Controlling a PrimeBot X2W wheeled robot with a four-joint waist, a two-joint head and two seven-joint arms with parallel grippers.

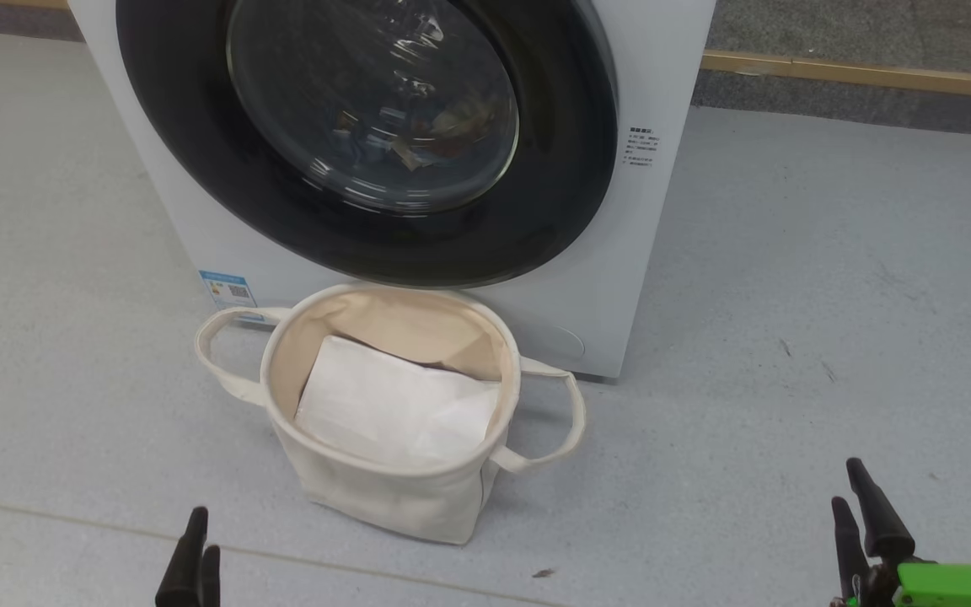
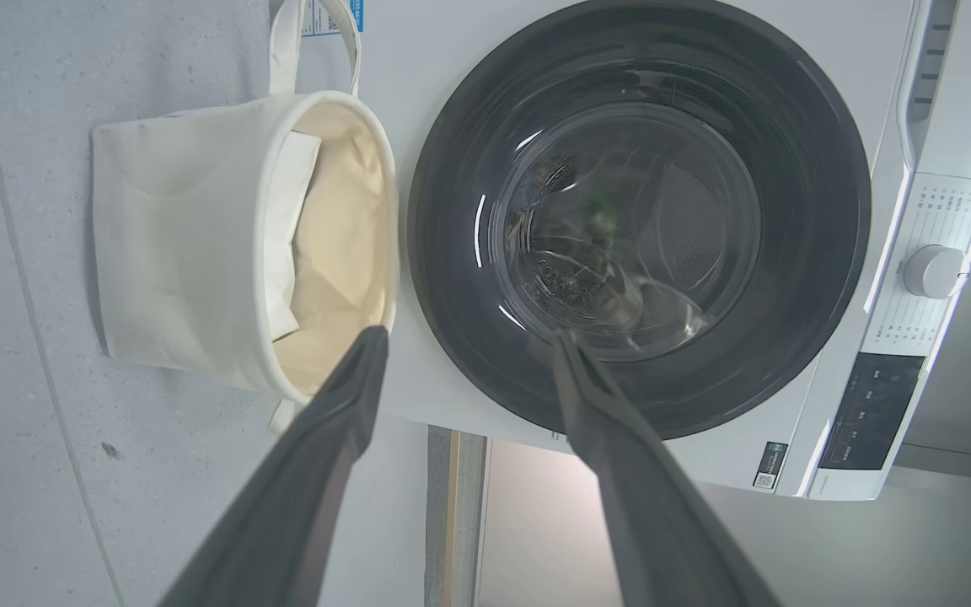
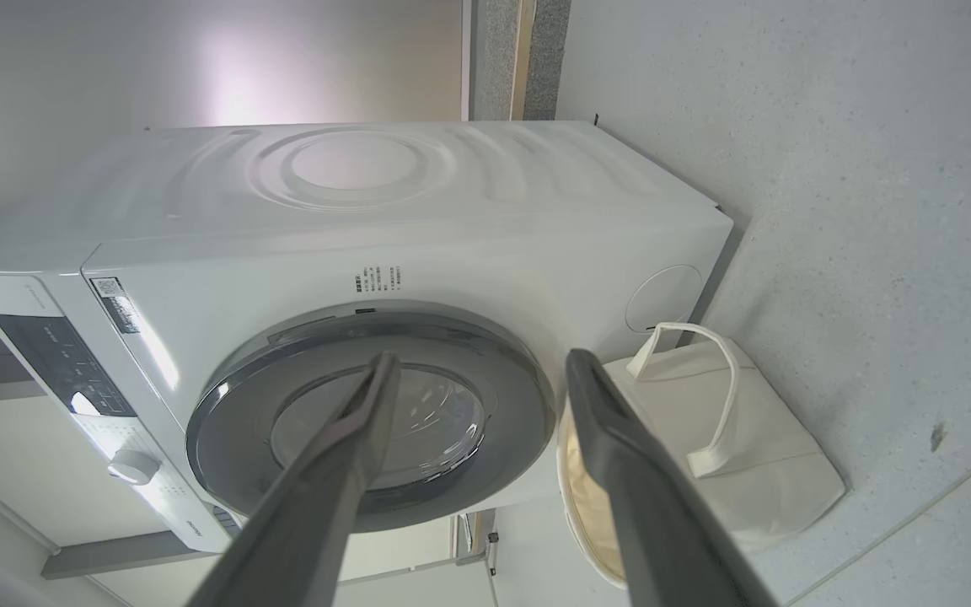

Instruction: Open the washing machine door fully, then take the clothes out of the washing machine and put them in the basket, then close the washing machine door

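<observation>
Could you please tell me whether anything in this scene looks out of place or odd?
Nothing is spilled or damaged. One oddity: a flat white sheet already lies in the basket, which stands close before the washing machine, just under its slightly open door. A small dark speck lies on the floor.

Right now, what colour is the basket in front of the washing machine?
Cream: the basket is plain cream canvas, shown best in the head view.

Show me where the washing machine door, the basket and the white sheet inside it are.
washing machine door [image 1: 557,194]: head view, on the right side of its glossy black rim.
basket [image 1: 393,497]: head view, on its front canvas wall.
white sheet [image 1: 393,405]: head view, on its flat middle, inside the basket.
</observation>
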